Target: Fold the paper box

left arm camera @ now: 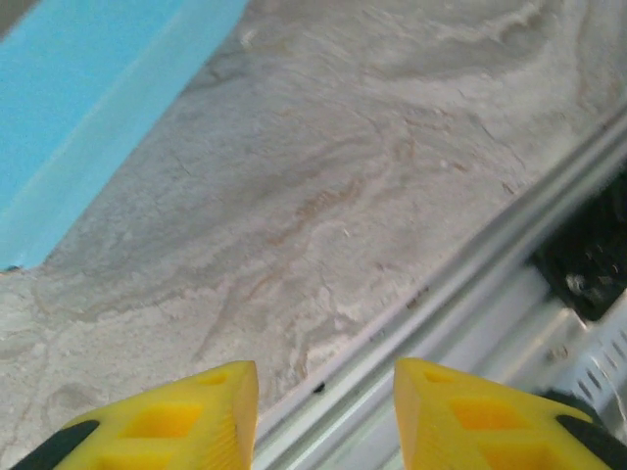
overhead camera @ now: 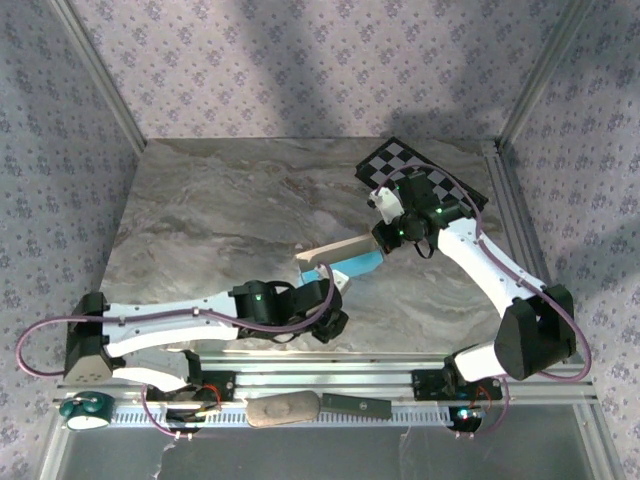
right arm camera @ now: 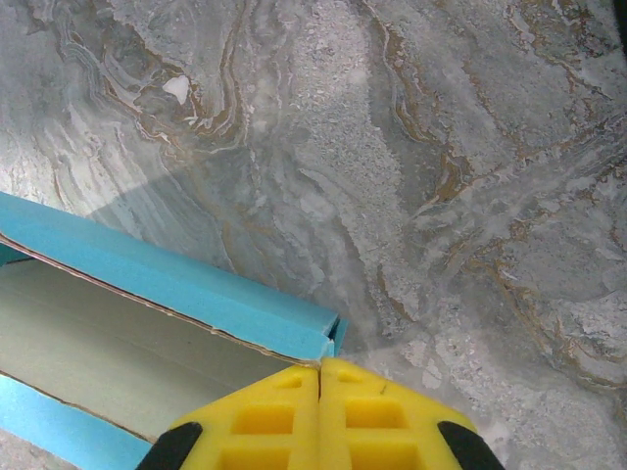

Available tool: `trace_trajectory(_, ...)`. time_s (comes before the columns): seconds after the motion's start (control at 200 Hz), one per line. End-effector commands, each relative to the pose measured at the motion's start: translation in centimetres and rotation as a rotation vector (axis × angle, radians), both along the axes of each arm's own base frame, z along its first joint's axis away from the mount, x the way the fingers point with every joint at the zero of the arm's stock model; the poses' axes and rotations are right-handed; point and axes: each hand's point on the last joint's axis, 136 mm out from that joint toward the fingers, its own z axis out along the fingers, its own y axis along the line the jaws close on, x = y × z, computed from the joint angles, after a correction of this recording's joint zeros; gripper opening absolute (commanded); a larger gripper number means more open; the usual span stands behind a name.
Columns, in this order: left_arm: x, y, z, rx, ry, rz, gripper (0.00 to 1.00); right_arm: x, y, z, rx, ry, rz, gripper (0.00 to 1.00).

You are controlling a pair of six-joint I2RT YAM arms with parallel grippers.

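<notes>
Paper box (right arm camera: 196, 294): turquoise outside, off-white inside. Table (overhead camera: 220, 220): grey marble pattern, tan veins. Checkerboard (overhead camera: 400, 160) at the table's 1 o'clock: black and white squares. Walls (overhead camera: 300, 60): lilac, small floral print. My left gripper (left arm camera: 325, 387) and right gripper (right arm camera: 320, 377): yellow fingers, black bases.

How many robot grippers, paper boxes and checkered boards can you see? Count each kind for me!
Yellow-fingered grippers: 2 (left gripper, right gripper)
Turquoise-and-white card paper box: 1
Black-and-white checkerboard sheet: 1
Total: 4
</notes>
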Motion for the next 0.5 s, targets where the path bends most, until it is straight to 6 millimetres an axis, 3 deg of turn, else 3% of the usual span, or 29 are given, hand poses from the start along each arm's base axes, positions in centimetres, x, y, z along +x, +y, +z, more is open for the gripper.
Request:
trace_trajectory(0.0,2.7,-1.4,0.3,-0.008,-0.087,0.092,0.41,-0.8,-0.6,0.0,-0.01,0.029,-0.021,0.0)
trace_trajectory(0.185,5.1,-1.9,-3.1,0.071,-0.086,0.138,0.39,-0.9,-0.5,0.0,-0.011,0.038,-0.022,0.0)
trace_trajectory(0.495,9.0,-0.4,-3.8,0.063,-0.102,0.254,0.4,-1.5,-0.1,0.1,-0.011,0.047,-0.007,0.0)
